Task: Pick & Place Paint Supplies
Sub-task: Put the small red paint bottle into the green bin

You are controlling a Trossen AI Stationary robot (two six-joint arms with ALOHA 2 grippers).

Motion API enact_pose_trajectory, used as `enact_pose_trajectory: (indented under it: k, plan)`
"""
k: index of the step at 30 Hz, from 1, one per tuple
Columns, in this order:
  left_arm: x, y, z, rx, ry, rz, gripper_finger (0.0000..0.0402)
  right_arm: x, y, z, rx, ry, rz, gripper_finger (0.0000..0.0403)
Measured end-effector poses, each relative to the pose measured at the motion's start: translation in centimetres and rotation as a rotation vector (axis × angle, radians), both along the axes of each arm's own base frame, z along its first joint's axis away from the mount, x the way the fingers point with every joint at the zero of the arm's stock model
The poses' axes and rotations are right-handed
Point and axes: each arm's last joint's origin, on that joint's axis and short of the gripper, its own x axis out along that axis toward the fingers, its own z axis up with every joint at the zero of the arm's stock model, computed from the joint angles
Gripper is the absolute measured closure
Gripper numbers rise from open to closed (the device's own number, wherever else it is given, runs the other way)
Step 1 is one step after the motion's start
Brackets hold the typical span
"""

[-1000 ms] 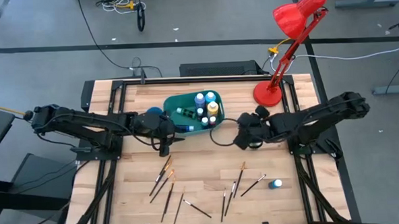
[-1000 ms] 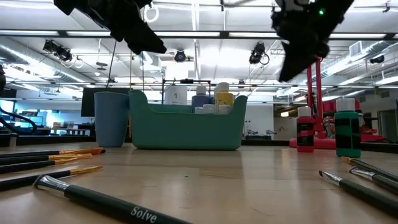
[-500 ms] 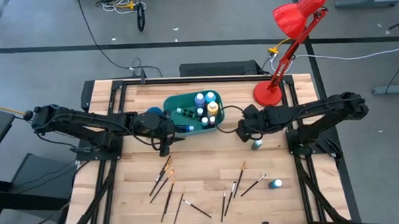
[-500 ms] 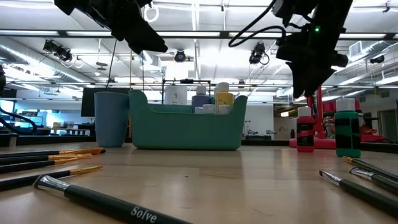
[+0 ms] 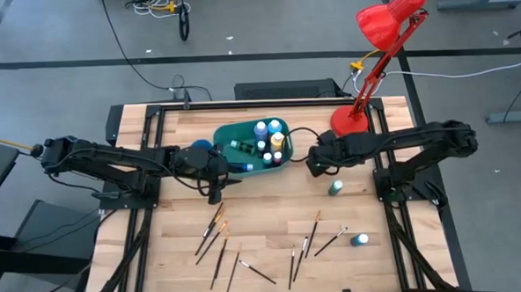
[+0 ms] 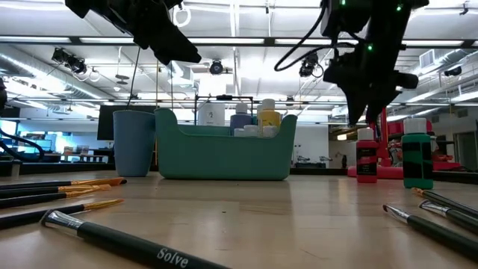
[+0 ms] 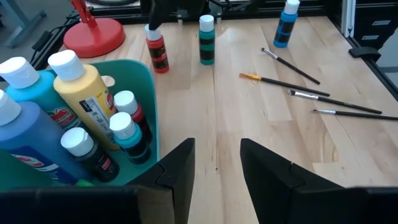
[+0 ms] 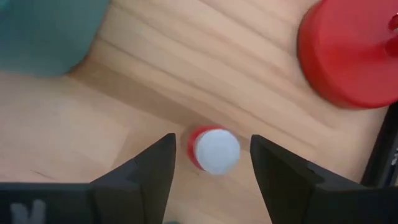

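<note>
Red bottle (image 8: pixel 211 149): upright on the surface between teal bin (image 5: pixel 229 138) and lamp base (image 5: pixel 348 123), white cap up.
Right gripper (image 8: pixel 211 165): above it, fingers wide, empty.
Handling: likely light, rigid, smooth plastic; tips easily.
Hold: squeeze the body below the cap.
Left gripper (image 7: pixel 216 165): beside the bin, fingers partly apart, empty.

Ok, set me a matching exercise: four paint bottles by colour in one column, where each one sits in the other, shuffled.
1. red bottle
2. green bottle
3. blue bottle
4. yellow bottle

A. in the teal bin
B. next to the brushes
C. under the open right gripper
D. upright on bare wood beside the red bottle

Pairs: 1-C, 2-D, 3-B, 4-A.
</note>
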Motion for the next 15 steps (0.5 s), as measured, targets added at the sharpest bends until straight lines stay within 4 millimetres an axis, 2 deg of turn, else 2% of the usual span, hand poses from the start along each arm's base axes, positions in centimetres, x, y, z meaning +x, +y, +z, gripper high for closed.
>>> enact_pose_trajectory:
  k: [6, 11, 15]
  plan:
    - [0.0, 0.0, 0.0, 0.000, 0.000, 0.000, 0.0264, 0.2, -0.1, -2.1, 0.038, 0.051, -0.004, 0.0193]
    - [0.0, 0.0, 0.0, 0.001, -0.001, -0.001, 0.0264, 0.0, -0.3, -2.6, 0.041, 0.061, -0.020, 0.0195]
    - [0.0, 0.0, 0.0, 0.002, -0.001, -0.001, 0.0264, -0.2, -0.4, -2.8, 0.047, 0.068, -0.023, 0.0220]
